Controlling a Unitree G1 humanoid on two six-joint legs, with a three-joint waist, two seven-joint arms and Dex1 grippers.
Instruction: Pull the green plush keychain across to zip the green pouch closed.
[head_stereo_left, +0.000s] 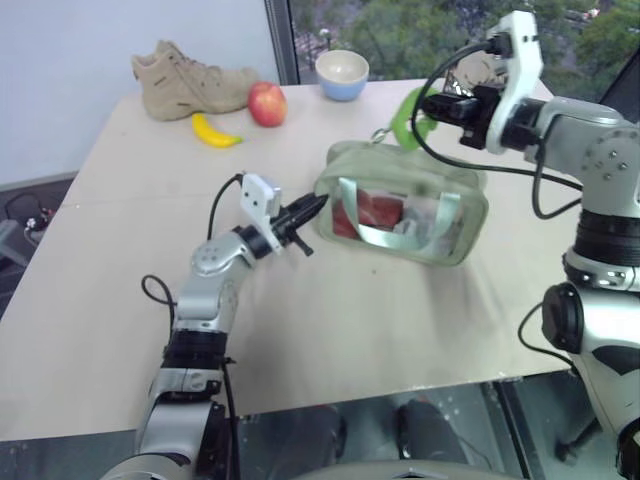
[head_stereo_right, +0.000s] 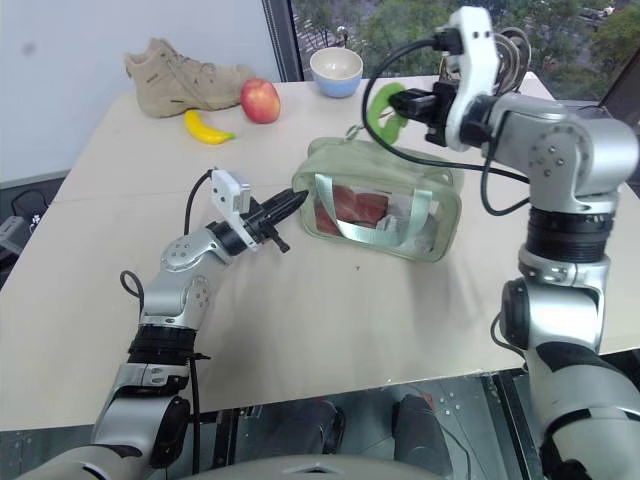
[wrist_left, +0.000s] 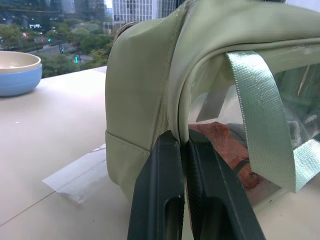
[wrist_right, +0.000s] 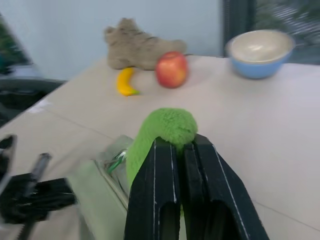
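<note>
Right pincer (wrist_right: 181, 142) is clamped tight on the green plush keychain (wrist_right: 167, 127), holding it up above the far top edge of the green pouch (head_stereo_left: 400, 200). Left pincer (head_stereo_left: 312, 207) is pinched together on the pouch's near end seam, by the mint strap (wrist_left: 260, 120). That pouch sits mid-tabletop (head_stereo_left: 350, 330); a boot (head_stereo_left: 190, 80), banana (head_stereo_left: 214, 131), apple (head_stereo_left: 267, 104) and bowl (head_stereo_left: 342, 74) lie along the far edge.

At the far end of the beige surface (head_stereo_left: 330, 330) lie a tan boot (head_stereo_left: 190, 82), a yellow banana (head_stereo_left: 214, 132), a red apple (head_stereo_left: 267, 104) and a blue bowl (head_stereo_left: 342, 75).
</note>
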